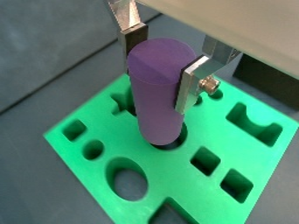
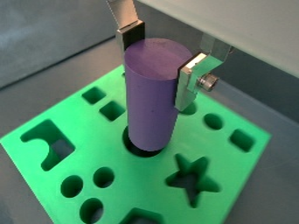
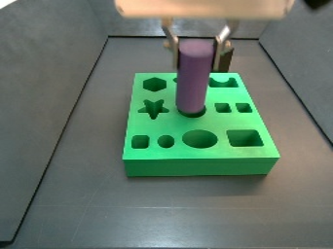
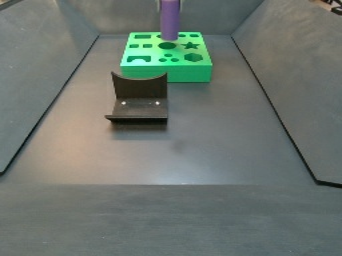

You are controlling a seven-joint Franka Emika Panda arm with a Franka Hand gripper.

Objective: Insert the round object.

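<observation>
On the dark worktop [image 4: 174, 170] the fixture [image 4: 138, 98] stands nearest, then the unlabelled green block [image 4: 147, 66], where the gripper [image 1: 163, 59] fingers [image 1: 191, 84] clamp the purple peg [image 1: 159, 87], upright, its foot just above a round hole.

You can see the lower end of the round object [image 1: 162, 86] in both wrist views; it hides part of the hole under it in the green block [image 1: 105, 127]. The gripper [image 3: 196, 41] is cut off by the top edge in a side view, and its upper part is blurry. In a side view, the peg's top [image 4: 171, 15] is cut off too, and only the fingertips show.
</observation>
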